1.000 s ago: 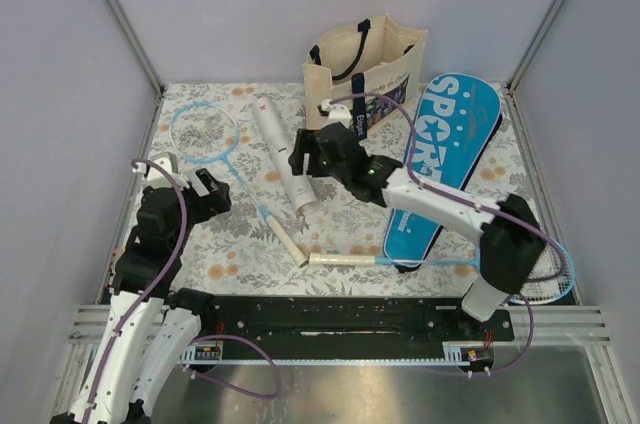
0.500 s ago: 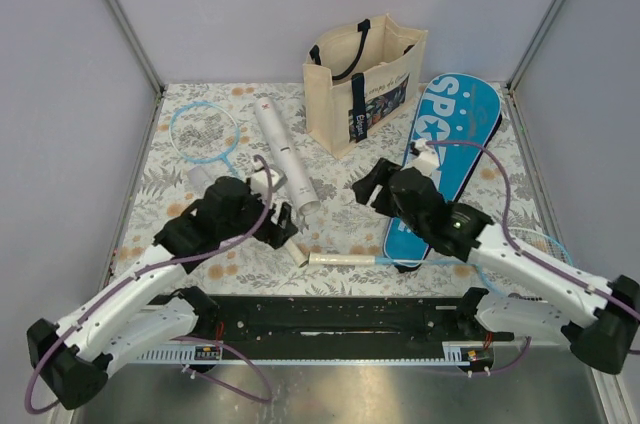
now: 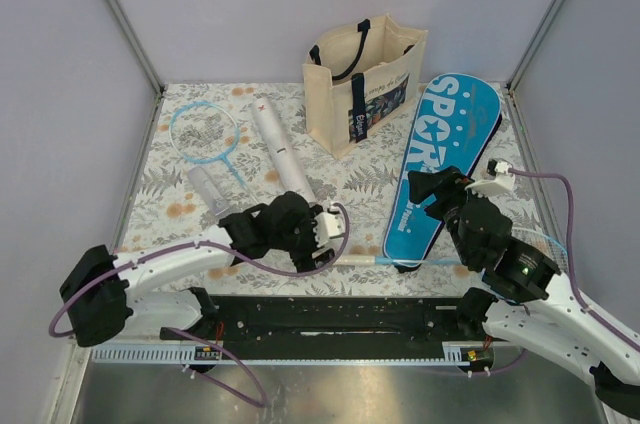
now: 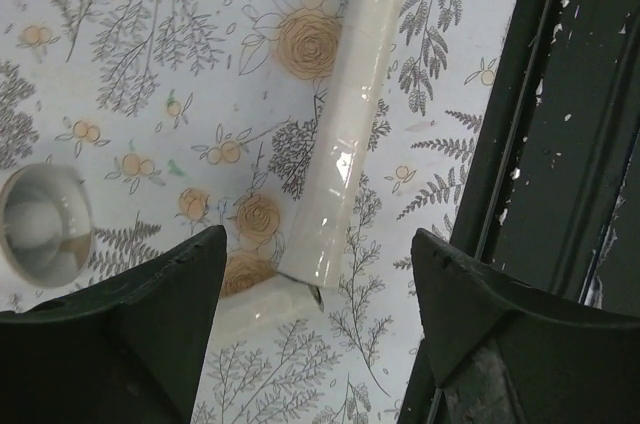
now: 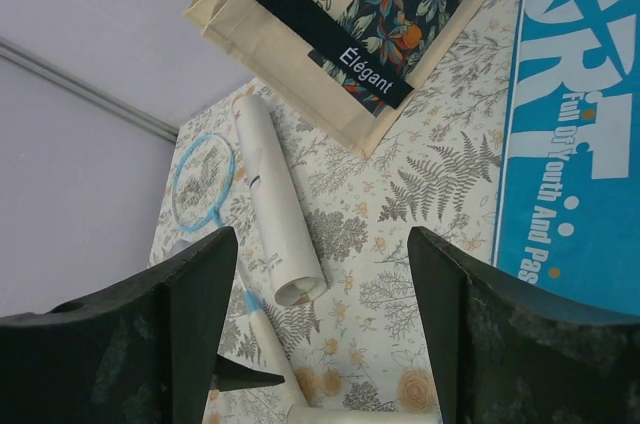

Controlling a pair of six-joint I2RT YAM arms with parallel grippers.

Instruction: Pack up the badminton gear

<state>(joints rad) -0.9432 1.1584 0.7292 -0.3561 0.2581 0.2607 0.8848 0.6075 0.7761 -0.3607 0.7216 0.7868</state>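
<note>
Tube and rackets outside blue case

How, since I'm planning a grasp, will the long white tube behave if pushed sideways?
The long white tube is round and lies flat on the floral cloth, so it would probably roll. Its open end in the right wrist view suggests it is hollow, likely light. Its smooth wall may slip when gripped.

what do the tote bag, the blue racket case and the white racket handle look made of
Tote bag: matte cream cloth, probably canvas; it creases softly. Blue racket case: smooth synthetic fabric, perhaps nylon or vinyl, with printed white lettering. White racket handle: glossy, likely plastic-wrapped grip; it shows bright highlights.
</note>
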